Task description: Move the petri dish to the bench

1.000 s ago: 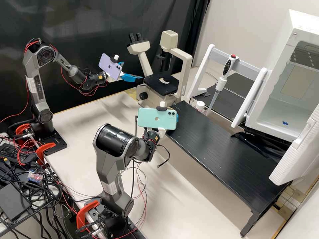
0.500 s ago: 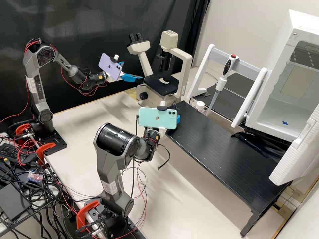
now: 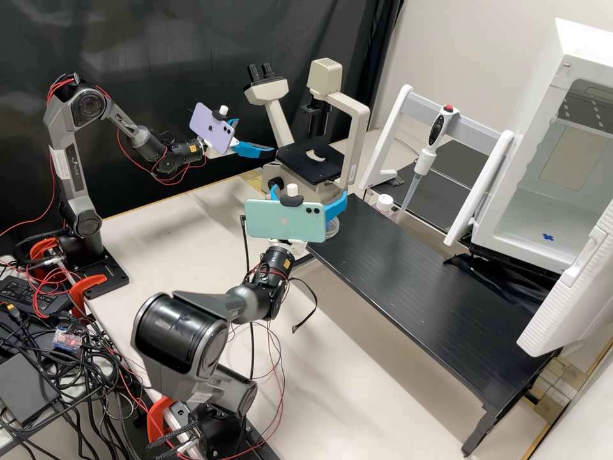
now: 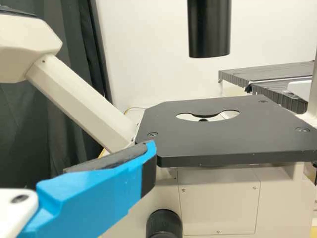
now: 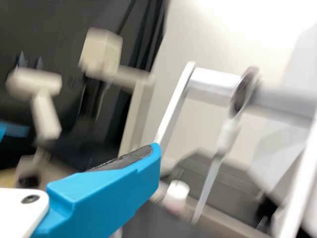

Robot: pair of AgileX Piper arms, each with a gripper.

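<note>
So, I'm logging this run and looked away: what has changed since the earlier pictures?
In the high view, the right arm has swung back leftward, its end effector too, its blue fingers now showing spread. A clear dish has appeared beside that arm's phone, which hid that spot before; whether it was just let go, I can't tell. The left end effector and microscope stayed put.

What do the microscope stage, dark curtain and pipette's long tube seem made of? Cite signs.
Stage: probably metal, satin black, with screws set in. Curtain: likely cloth, mostly matt, hanging in folds. Tube: smooth, translucent; plastic or glass, unclear which.
</note>
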